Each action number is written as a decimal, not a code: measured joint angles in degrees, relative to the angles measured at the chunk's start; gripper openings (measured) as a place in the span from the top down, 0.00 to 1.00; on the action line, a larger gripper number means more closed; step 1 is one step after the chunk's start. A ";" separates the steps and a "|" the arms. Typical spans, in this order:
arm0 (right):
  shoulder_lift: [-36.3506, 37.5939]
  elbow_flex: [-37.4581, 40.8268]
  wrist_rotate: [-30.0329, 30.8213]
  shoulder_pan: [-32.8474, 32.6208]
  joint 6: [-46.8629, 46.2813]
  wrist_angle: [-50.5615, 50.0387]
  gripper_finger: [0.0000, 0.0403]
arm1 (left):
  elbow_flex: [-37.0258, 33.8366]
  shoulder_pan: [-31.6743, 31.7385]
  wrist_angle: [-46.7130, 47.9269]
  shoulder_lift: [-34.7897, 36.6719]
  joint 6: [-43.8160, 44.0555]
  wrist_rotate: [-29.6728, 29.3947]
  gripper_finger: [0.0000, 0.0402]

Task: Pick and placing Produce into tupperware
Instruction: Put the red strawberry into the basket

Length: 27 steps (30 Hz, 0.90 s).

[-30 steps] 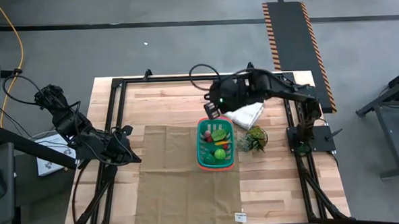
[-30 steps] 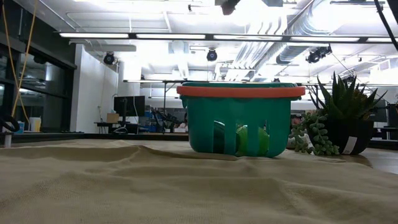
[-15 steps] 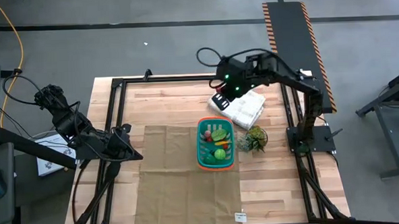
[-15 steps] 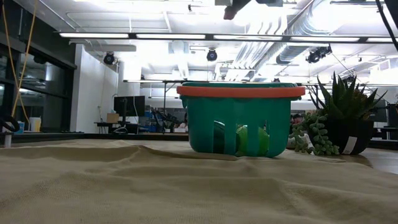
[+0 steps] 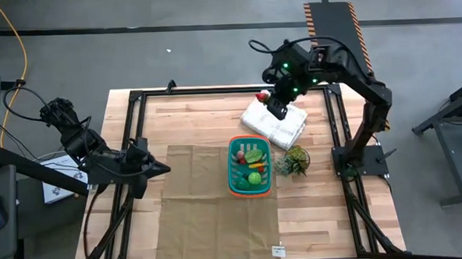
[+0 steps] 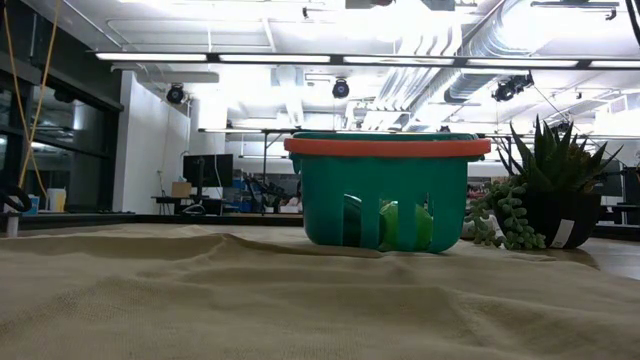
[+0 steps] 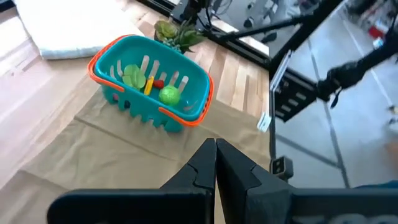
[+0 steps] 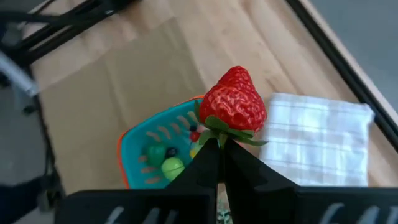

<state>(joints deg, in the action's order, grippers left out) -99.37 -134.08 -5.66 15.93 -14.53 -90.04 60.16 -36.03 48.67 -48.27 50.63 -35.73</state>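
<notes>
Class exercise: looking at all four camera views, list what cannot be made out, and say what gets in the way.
- Low view: produce inside the teal basket, hidden by its wall.
- High view: individual produce pieces, too small to name.
- Low view: both end effectors, outside the frame.
- Right wrist view: strawberry stem, covered by the right end effector.

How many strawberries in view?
1. The strawberry is pinched by its leaves in the shut right pincer, above the white cloth, outside the basket. Small red pieces in the basket can't be identified.

You're looking at two matte black jointed arms trailing looped black cables; the right arm (image 5: pixel 345 62) is showing green indicator lights.
</notes>
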 joint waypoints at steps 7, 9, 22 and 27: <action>0.15 0.00 -5.61 -1.87 6.32 0.02 1.00 | 0.05 0.01 -2.30 -0.94 5.51 -1.51 1.00; 0.15 -0.02 -6.50 -2.72 7.43 0.02 1.00 | 0.04 0.02 -2.37 -1.60 6.77 -1.88 1.00; 0.18 5.86 -4.39 -10.13 9.16 0.07 1.00 | 0.04 0.02 -2.44 -9.75 11.84 -3.23 1.00; 0.54 15.71 -1.20 -12.05 11.19 0.07 1.00 | 0.02 0.02 -2.93 -12.83 12.90 -3.08 1.00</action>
<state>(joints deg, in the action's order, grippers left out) -98.83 -118.37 -6.87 3.88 -3.34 -89.97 60.18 -36.01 45.75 -61.10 63.53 -38.81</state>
